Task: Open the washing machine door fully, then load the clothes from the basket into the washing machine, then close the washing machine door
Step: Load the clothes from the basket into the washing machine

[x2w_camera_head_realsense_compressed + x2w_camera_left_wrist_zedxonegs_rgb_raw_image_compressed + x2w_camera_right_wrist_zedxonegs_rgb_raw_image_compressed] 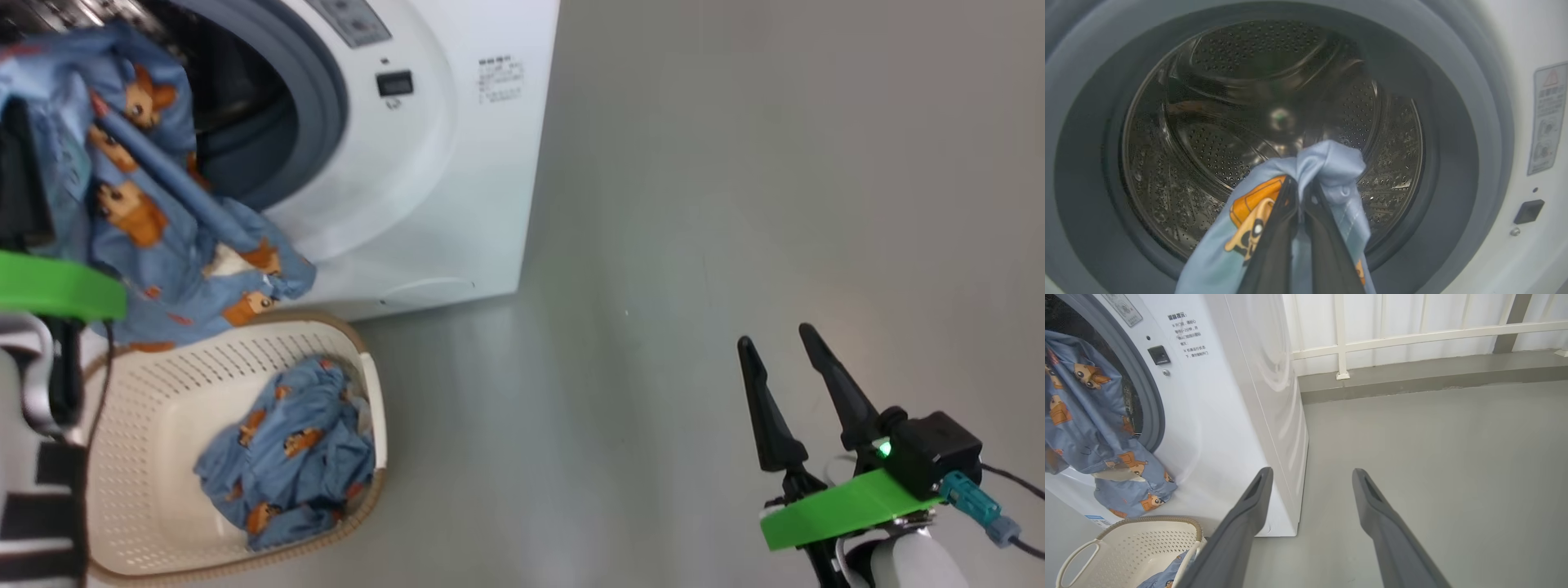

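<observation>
Left end effector: clamped on blue printed garment, held at drum mouth for loading. Right end effector: wide apart, empty, parked clear.

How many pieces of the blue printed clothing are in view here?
2. One garment hangs from the left gripper before the drum; one bundle lies in the basket. More may be hidden inside it.

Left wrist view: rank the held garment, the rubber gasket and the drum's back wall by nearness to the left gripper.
1. Held garment, pinched in the left gripper.
2. Rubber gasket, ringing the opening.
3. Drum's back wall, deep centre.
</observation>
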